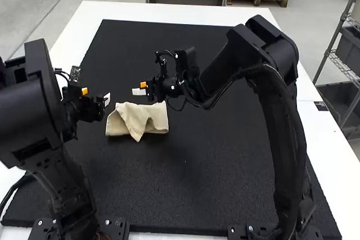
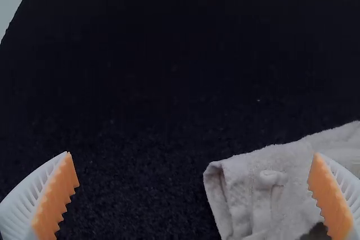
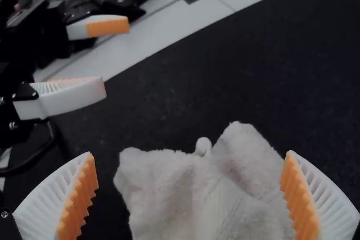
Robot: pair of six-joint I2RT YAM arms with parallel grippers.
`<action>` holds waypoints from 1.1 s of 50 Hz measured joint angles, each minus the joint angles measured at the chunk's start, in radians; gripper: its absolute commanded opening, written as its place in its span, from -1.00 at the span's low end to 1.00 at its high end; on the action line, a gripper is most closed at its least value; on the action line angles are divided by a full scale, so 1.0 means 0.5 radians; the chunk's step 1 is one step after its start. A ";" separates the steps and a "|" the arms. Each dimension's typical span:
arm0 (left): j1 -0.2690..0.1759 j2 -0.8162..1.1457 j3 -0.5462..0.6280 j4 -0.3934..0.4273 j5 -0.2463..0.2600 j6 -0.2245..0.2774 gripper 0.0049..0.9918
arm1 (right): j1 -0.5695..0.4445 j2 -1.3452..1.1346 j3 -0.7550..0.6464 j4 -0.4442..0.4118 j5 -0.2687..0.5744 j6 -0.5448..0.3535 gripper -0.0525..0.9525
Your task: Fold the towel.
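Note:
The cream towel point(image 1: 138, 119) lies bunched on the black mat, with raised folds in its middle and a corner pointing toward the arms' bases. My left gripper point(image 1: 97, 95) is at the towel's left, open. My right gripper point(image 1: 141, 88) is open just above the towel's far side in the high view. In the left wrist view the open left gripper point(image 2: 191, 158) has one finger over part of the towel point(image 2: 267, 186), where a doubled edge shows. The right wrist view has the towel point(image 3: 191, 189) rumpled between the spread fingers of the right gripper point(image 3: 190, 158).
The black mat point(image 1: 225, 155) covers most of the white table point(image 1: 174, 13). The right arm reaches across the mat's middle, and the left arm stands along its left side. Both grippers are close together around the towel.

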 measured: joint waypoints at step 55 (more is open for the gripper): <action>-0.577 -0.798 0.094 -1.036 -0.069 -0.044 0.74 | -0.390 0.000 -0.288 0.093 -0.005 0.022 0.63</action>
